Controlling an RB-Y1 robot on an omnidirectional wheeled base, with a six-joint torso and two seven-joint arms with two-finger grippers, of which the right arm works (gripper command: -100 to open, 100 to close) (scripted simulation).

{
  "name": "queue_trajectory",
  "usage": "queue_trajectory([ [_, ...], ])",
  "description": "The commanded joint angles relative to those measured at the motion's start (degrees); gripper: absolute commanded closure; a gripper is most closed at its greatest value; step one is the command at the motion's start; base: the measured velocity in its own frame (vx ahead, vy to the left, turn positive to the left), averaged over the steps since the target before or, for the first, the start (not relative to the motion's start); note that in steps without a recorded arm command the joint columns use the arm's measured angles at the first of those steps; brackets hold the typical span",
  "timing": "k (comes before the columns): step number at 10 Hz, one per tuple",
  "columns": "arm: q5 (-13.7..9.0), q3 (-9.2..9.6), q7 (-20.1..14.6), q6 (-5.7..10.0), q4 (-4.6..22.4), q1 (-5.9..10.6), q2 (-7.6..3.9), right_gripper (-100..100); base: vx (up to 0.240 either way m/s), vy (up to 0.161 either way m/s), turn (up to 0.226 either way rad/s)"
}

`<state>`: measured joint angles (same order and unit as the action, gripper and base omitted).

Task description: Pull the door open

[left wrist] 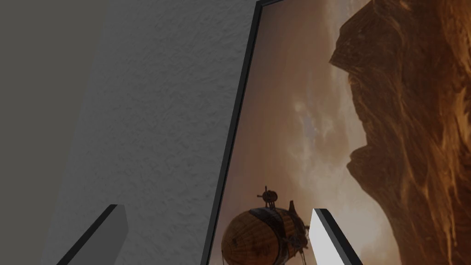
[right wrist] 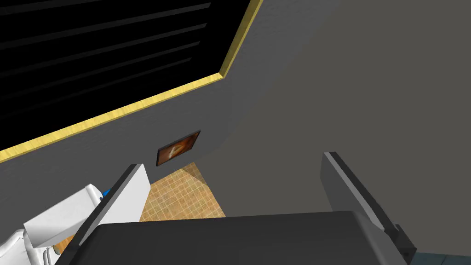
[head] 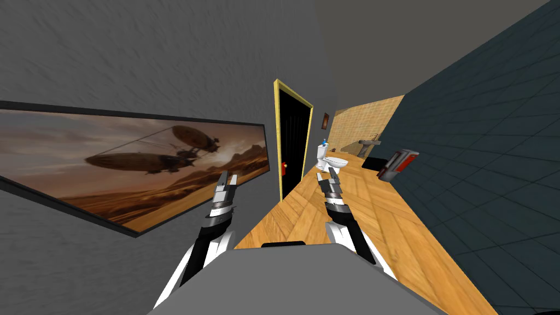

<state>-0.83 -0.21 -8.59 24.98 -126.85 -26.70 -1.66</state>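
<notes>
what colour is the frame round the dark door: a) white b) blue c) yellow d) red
c: the head view shows the dark door set in a yellow frame, and the right wrist view shows the same yellow edge.

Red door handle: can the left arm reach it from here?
Probably not yet. The red handle sits on the black door farther down the wall than the open left gripper, which faces the framed painting. The floor between looks free.

Left end effector [left wrist: 218, 209] fingers [left wrist: 329, 239] spread apart, facing a textured grey wall [left wrist: 152, 115] and the black-framed edge of a brown airship picture [left wrist: 368, 115].
</notes>
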Motion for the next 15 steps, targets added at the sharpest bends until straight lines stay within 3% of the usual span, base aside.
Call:
queue_trajectory([
  [1, 1.3, 0.12, 1.9, -0.1, 1.7, 0.79, -0.33, -100, 0.091, -0.088, 0.124],
  [15, 13.9, 1.28, 20.4, -1.04, 17.7, 8.3, -2.59, -100, 0.068, -0.062, 0.101],
])
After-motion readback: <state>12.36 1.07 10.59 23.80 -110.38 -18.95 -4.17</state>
